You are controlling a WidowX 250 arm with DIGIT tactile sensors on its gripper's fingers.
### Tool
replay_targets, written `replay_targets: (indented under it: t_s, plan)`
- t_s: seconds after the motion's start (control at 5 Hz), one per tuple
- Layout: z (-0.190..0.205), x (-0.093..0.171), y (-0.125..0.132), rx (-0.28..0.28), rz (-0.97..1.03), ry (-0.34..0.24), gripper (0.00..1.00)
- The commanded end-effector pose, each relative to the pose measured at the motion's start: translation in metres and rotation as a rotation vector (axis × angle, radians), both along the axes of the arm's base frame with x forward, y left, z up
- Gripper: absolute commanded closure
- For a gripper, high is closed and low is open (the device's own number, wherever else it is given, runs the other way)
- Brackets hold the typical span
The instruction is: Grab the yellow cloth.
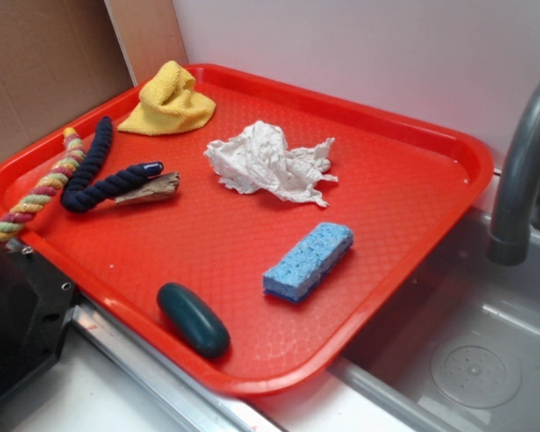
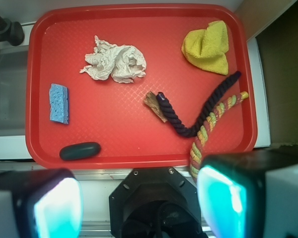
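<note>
The yellow cloth (image 1: 168, 103) (image 2: 207, 47) lies bunched with a peaked top in the far left corner of the red tray (image 1: 387, 180) (image 2: 114, 124). In the wrist view it sits at the upper right. My gripper (image 2: 139, 203) shows only in the wrist view, high above the tray's near edge and over the black robot base (image 2: 156, 198). Its two fingers stand wide apart with nothing between them. The gripper is far from the cloth and does not show in the exterior view.
On the tray lie a crumpled white paper towel (image 1: 270, 162), a blue sponge (image 1: 308, 261), a dark green oval object (image 1: 193, 319), a navy rope (image 1: 94, 175), a multicoloured braided rope (image 1: 36, 193) and a wood piece (image 1: 153, 189). A grey faucet (image 1: 522, 171) and sink (image 1: 468, 360) are to the right.
</note>
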State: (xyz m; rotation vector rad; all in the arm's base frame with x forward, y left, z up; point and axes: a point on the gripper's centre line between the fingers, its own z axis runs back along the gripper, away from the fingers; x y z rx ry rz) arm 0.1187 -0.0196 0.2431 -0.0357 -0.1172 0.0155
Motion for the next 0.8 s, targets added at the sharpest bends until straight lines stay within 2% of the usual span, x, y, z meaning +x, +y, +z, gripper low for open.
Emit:
replay_targets:
  t_s: [0.0, 0.2, 0.4, 0.6]
  plan:
    - [0.0, 0.0, 0.0, 0.0, 0.0, 0.0, 0.0]
    - [-0.039, 0.022, 0.035, 0.082, 0.156, 0.033, 0.0]
    - [-0.077, 0.055, 0.066, 0.13, 0.347, 0.0, 0.0]
    - [-0.099, 0.088, 0.085, 0.098, 0.472, -0.088, 0.0]
